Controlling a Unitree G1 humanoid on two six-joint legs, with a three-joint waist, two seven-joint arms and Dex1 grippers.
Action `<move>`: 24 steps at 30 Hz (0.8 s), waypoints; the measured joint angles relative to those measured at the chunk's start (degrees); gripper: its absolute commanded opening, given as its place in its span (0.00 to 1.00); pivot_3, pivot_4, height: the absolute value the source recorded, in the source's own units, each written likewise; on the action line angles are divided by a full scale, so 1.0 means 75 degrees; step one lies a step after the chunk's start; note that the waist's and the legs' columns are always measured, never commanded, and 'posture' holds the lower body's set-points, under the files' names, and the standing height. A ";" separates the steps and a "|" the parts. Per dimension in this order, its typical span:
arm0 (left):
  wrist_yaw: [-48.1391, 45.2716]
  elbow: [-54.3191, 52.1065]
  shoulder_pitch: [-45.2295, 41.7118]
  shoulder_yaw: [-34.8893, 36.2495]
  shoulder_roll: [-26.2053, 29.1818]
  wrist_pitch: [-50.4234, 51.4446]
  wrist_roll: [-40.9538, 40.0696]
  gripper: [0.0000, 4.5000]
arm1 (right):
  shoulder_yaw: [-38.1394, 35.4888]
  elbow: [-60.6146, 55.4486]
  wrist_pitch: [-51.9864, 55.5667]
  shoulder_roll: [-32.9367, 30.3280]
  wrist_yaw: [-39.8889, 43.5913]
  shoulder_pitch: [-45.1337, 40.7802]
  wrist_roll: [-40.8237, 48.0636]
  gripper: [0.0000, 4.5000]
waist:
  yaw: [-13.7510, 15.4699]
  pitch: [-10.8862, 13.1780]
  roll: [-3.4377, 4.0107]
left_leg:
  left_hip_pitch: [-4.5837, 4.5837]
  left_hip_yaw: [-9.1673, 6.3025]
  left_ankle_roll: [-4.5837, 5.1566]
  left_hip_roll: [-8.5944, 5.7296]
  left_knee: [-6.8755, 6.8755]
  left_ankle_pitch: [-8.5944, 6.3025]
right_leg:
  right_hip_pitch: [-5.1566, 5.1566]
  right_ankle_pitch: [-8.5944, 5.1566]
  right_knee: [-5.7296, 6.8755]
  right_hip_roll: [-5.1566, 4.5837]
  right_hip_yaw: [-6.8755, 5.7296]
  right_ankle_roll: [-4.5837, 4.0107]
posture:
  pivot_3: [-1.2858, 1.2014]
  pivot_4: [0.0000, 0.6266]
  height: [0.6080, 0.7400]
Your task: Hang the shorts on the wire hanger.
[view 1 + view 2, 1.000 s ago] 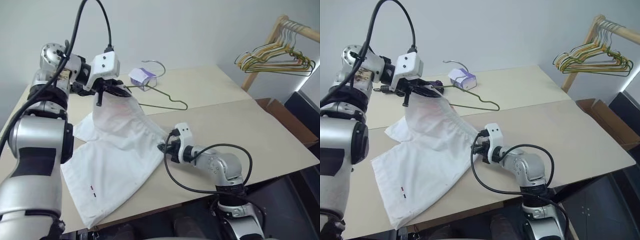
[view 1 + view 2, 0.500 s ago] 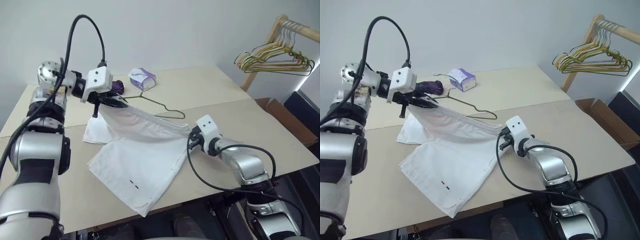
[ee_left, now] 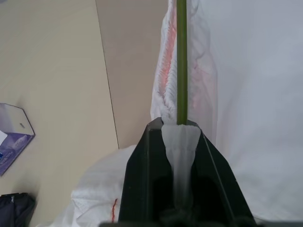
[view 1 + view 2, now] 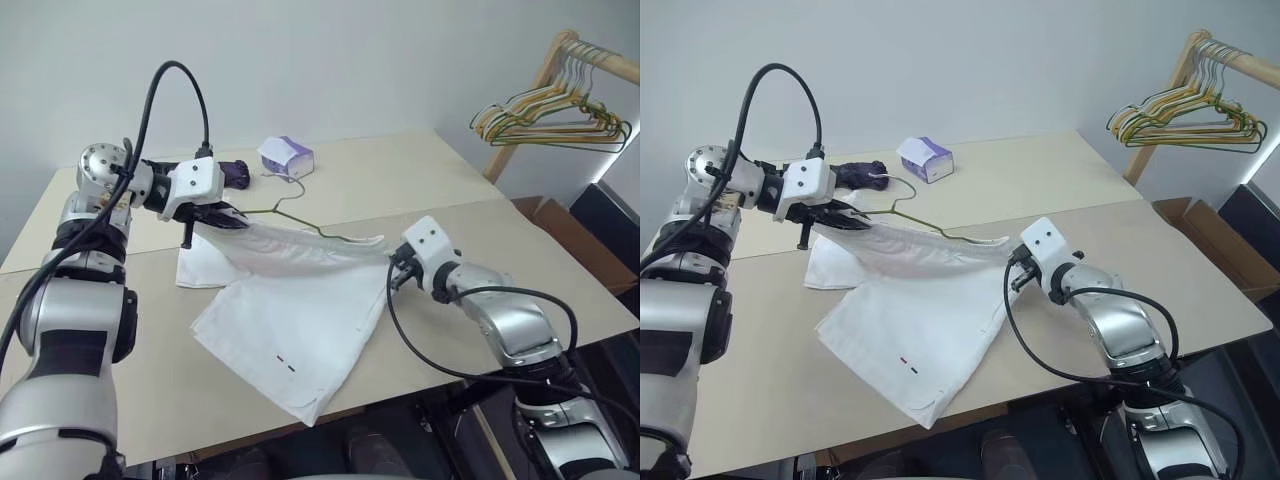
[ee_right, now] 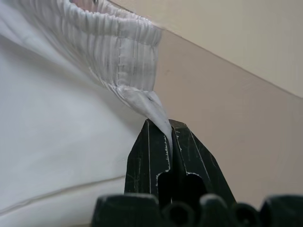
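Shorts (image 4: 290, 300), one pair, lie on the table (image 4: 470, 250), the waistband stretched between two grippers. The left gripper (image 4: 222, 220) is clenched on the waistband's left end together with the one wire hanger (image 4: 300, 222), which runs along the band. The right gripper (image 4: 392, 272) pinches the band's right end. One tissue box (image 4: 286, 157) stands far behind. Compared with a second ago, the right gripper is farther right, and the band is pulled straighter.
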 measured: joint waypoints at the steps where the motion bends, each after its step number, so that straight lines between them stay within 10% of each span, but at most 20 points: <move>1: 0.0059 -0.0001 0.0000 0.0000 0.0000 -0.0003 0.0009 0.01 | 0.0109 -0.0126 -0.0005 -0.0182 0.0075 -0.0072 -0.0096 0.01 | 0.0006 0.0000 0.0000 | 0.0000 -0.0001 0.0000 0.0000 -0.0001 0.0000 | -0.0001 0.0000 0.0000 0.0000 -0.0001 0.0000 | 0.45 0.00 1.00; 24: 0.0796 -0.0555 -0.0052 0.0331 -0.0231 0.0531 -0.0093 0.01 | 0.2712 -0.0609 -0.0079 -0.0870 0.2303 -0.3541 -0.2251 0.01 | -0.0014 0.0001 0.0001 | -0.0003 0.0003 0.0000 0.0000 0.0003 0.0000 | -0.0011 0.0000 0.0006 -0.0005 -0.0003 -0.0001 | 0.44 0.00 1.00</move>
